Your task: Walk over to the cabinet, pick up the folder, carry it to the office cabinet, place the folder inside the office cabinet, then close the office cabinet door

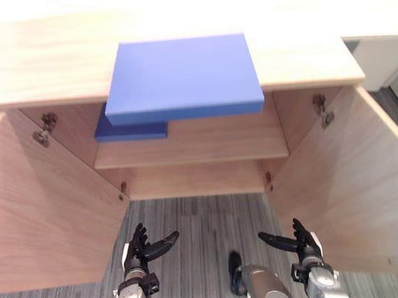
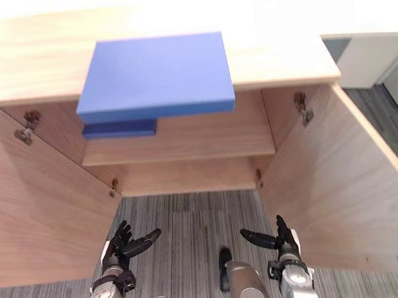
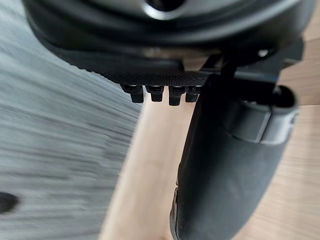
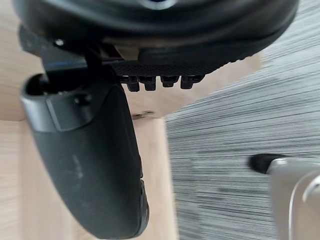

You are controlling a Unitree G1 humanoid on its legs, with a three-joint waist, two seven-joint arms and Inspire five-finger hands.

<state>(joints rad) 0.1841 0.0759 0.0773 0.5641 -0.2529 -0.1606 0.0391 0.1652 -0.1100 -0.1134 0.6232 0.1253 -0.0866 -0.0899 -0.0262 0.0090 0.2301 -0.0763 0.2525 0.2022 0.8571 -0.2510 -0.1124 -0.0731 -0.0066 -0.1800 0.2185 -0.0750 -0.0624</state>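
Shelf (image 1: 205, 145): lower folder (image 1: 130, 130) mostly hidden

The folder (image 1: 182, 77) is a plain, even mid-blue, and the second folder (image 1: 131, 131) is a darker, deeper blue. The cabinet (image 1: 38, 65), its shelf (image 1: 213, 146), the left door (image 1: 43, 204) and the right door (image 1: 355, 184) are all pale beige wood with a fine, faint grain, and the hinges (image 1: 44, 128) are dull grey metal. The floor (image 1: 199, 232) is grey carpet streaked with thin darker and lighter lines, and the left hand (image 1: 139, 250) and right hand (image 1: 301, 241) are black, each with a small white patch.
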